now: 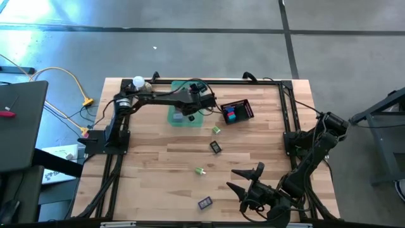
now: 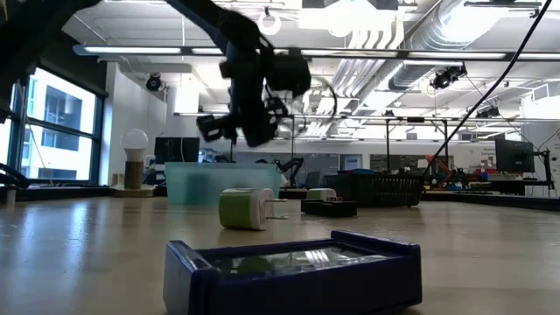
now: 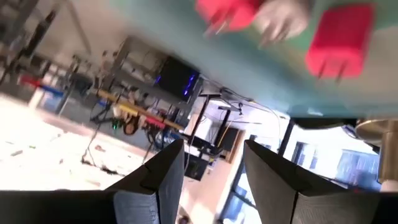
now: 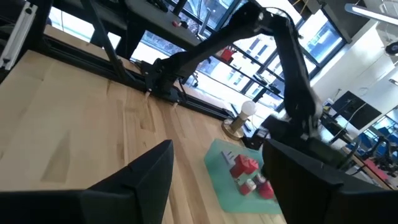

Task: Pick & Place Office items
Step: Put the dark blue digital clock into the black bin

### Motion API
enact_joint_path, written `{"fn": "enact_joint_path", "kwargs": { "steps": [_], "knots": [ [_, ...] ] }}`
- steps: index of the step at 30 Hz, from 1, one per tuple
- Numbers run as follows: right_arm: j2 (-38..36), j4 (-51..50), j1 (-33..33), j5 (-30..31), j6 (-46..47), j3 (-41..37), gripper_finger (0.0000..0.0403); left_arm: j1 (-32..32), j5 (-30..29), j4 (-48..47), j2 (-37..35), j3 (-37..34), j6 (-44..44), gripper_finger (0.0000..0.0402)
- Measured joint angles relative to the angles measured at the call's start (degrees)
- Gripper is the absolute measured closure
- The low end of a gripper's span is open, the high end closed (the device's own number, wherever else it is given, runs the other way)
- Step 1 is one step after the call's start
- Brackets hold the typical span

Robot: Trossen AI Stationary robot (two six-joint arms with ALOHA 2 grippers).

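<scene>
My left gripper [image 1: 193, 107] hangs open above the translucent green tray [image 1: 179, 109] at the table's far side, with nothing between its fingers [image 3: 168, 174]. In the tray lie several pieces, red and whitish ones among them. Loose on the wood lie two green-and-white pieces [image 1: 216, 130] [image 1: 200, 171], a black piece [image 1: 216, 147] and a dark blue piece [image 1: 204, 203]. The black mesh basket [image 1: 237, 111] holds red and blue pieces. My right gripper [image 1: 235, 180] waits open near the front right, clear of everything.
A black frame rail [image 1: 288, 107] runs round the table's edges. A lamp with a round white bulb [image 1: 138, 82] stands at the far left corner beside the tray. Bare wood lies between the loose pieces in the middle [image 1: 158, 158].
</scene>
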Motion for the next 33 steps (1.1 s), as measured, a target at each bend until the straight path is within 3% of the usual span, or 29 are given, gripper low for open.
{"fn": "enact_joint_path", "kwargs": {
  "steps": [4,8,14,19,23,27,33],
  "knots": [
    [0.0,0.0,0.0,0.0,0.0,0.0,0.0168,-2.4,1.0,-0.5,-6.5,0.0,-7.0,0.0244],
    [0.0,0.0,0.0,-0.1,0.6,0.0,0.0168,-7.0,9.2,-0.2,-15.6,0.0,-25.2,0.0244],
    [0.0,0.1,0.0,-0.2,1.6,0.0,0.0168,-14.5,30.2,-1.7,-28.5,0.0,-59.9,0.0244],
    [0.0,0.1,0.0,-0.5,4.0,0.0,0.0168,-20.5,54.4,-3.8,-35.1,-0.3,-72.8,0.0244],
    [0.0,0.1,0.0,-2.8,6.8,0.0,0.0168,-25.2,67.1,-4.8,-36.5,-0.6,-79.6,0.0244],
    [0.0,0.1,0.0,-6.6,10.7,0.0,0.0168,-30.9,69.1,-6.2,-36.0,-1.4,-84.2,0.0244],
    [0.0,0.1,0.0,-13.6,15.5,0.0,0.0168,-39.7,58.3,1.5,-35.9,-10.6,-93.3,0.0244]
  ]
}}
